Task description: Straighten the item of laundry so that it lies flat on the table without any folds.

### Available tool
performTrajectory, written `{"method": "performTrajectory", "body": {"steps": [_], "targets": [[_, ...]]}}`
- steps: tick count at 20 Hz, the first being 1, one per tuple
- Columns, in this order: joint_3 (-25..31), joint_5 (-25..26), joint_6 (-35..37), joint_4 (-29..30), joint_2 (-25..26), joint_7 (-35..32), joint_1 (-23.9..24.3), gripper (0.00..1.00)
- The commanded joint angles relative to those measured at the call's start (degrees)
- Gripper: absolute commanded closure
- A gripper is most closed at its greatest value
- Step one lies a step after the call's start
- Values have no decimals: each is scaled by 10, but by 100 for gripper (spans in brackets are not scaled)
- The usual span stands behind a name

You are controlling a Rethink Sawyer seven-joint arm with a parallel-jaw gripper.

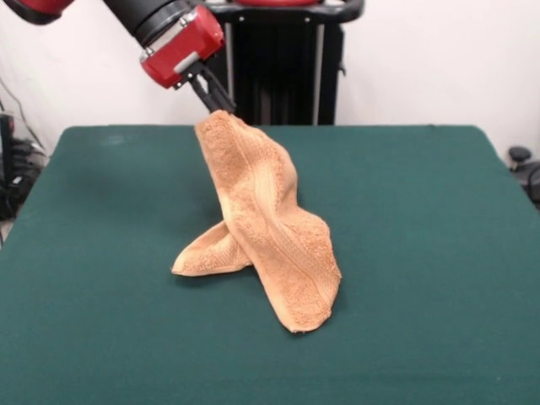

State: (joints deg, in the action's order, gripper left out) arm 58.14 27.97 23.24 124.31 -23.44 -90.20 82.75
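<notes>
The item of laundry, an orange-tan terry towel, hangs bunched from its top corner and drapes down onto the dark green table. Its lower end rests on the cloth in two folded lobes, one pointing left, one toward the front. My gripper reaches down from the upper left on the red and black arm and is shut on the towel's top corner, holding it well above the table. A ribbed band runs along the hanging part.
The robot's black pedestal stands behind the table's far edge. Dark equipment shows past the table's left edge and right edge. Green tabletop spreads wide on both sides of the towel.
</notes>
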Motion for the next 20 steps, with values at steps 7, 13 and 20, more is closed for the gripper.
{"method": "performTrajectory", "body": {"steps": [7, 13, 20], "targets": [[5, 13, -5, -58, 45, 14, -43, 100], [4, 10, 1, -60, 45, 12, -46, 100], [10, 7, 6, -57, 35, 12, -45, 100]]}}
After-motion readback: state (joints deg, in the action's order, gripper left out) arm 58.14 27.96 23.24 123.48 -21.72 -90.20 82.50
